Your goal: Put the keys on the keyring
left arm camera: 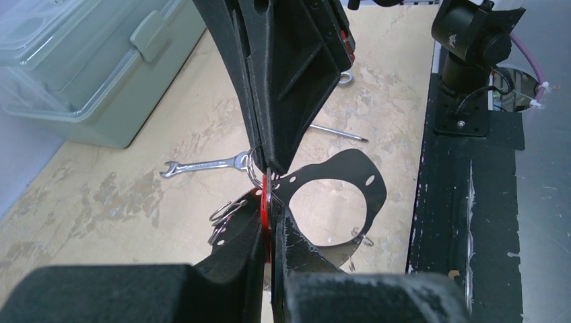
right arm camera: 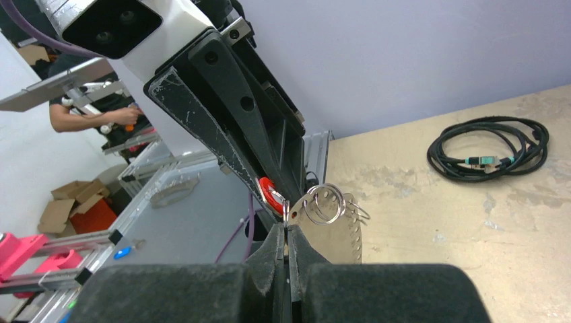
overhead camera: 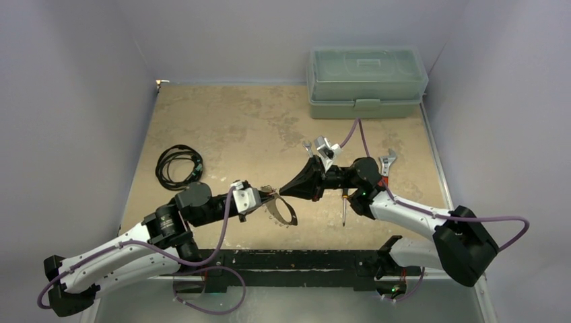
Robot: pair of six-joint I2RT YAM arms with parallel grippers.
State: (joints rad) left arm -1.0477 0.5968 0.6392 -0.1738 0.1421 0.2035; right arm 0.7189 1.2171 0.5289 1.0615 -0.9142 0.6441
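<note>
The keyring [overhead camera: 288,214] is a thin flat silvery oval loop with small holes along its rim, held above the table between both grippers. It looks dark in the left wrist view [left arm camera: 374,195] and pale in the right wrist view [right arm camera: 337,242]. My left gripper [overhead camera: 264,197] [left arm camera: 269,208] is shut on the red tag [left arm camera: 266,210] [right arm camera: 271,190] of a key. My right gripper [overhead camera: 283,190] [right arm camera: 286,225] meets it tip to tip and is shut on a small split ring [right arm camera: 286,214] next to the red tag. More small rings [right arm camera: 323,204] hang from the rim. The key blades are hidden.
A closed green toolbox [overhead camera: 367,81] stands at the back right. A coiled black cable [overhead camera: 178,165] lies at the left. An open-ended spanner [left arm camera: 202,165], a screwdriver [overhead camera: 344,208] and an adjustable wrench [overhead camera: 387,161] lie near the right arm. The black base rail [overhead camera: 289,262] runs along the near edge.
</note>
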